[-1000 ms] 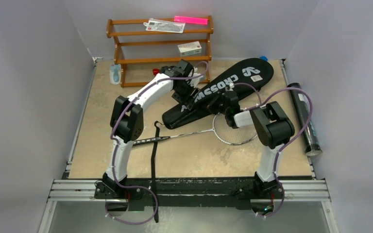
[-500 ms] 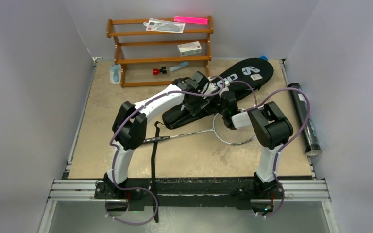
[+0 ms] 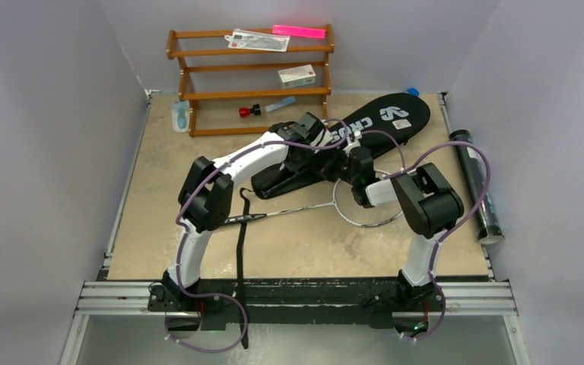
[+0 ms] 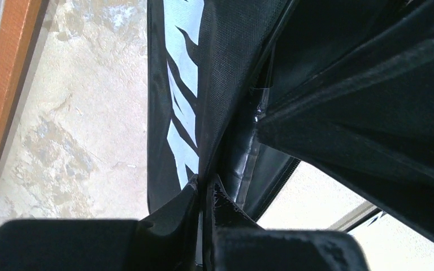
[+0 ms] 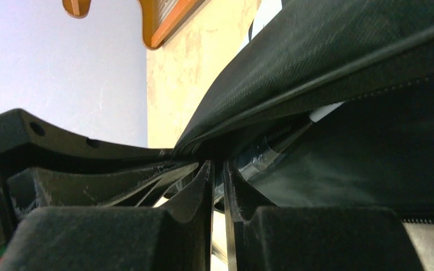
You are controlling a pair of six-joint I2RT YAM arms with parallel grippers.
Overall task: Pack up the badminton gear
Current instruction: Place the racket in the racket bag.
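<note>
The left gripper (image 4: 205, 189) has closed on the CROSSWAY bag (image 3: 386, 116) at mid-frame, clamped on its mouth edge beside the right gripper (image 5: 217, 172), seemingly pinching fabric too, ready to spread it for the racket (image 3: 365, 218) below.

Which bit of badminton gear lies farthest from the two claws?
The dark tube, alone along the right edge; the bag and racket lie mid-table.
</note>
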